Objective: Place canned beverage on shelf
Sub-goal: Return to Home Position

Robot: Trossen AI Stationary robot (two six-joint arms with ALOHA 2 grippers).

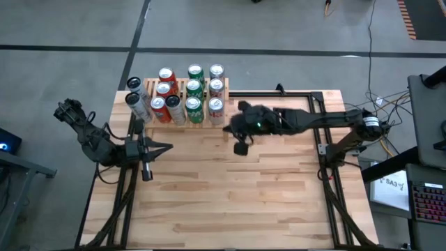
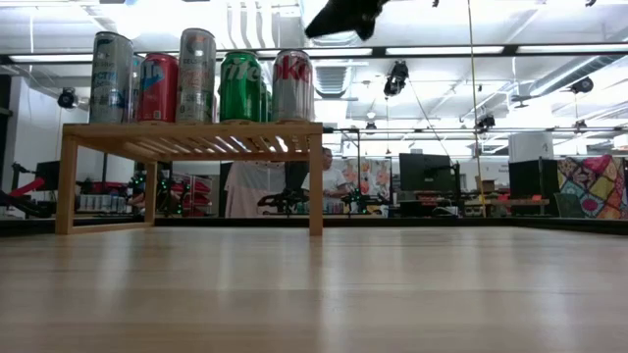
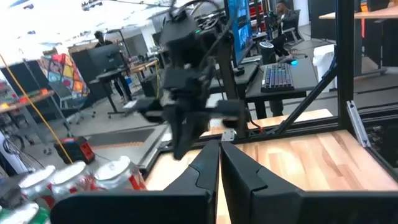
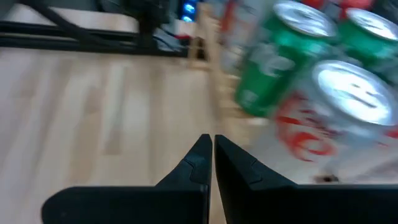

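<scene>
The shelf [image 2: 196, 130], a low light-wood rack with a slatted top [image 1: 182, 87], stands at the table's far edge, left of the middle. Several canned beverages stand upright on it: red [image 1: 166, 75], green [image 1: 194, 89] and silver [image 1: 216, 87]. My right gripper [image 1: 227, 127] hovers shut and empty just off the shelf's near right corner, high above the table [image 2: 343, 15]; its wrist view shows the shut gripper [image 4: 212, 146] in front of a green can [image 4: 280, 56] and a silver-and-red can [image 4: 336, 112]. My left gripper [image 1: 169, 146] waits shut and empty at the left, pointing level toward the right arm [image 3: 186, 93].
A black metal frame [image 1: 320, 132] runs along the table's edges. The bare wooden tabletop [image 1: 237, 202] stretches from the shelf to the near edge. Desks, monitors and a person [image 2: 324, 181] show in the room beyond the table.
</scene>
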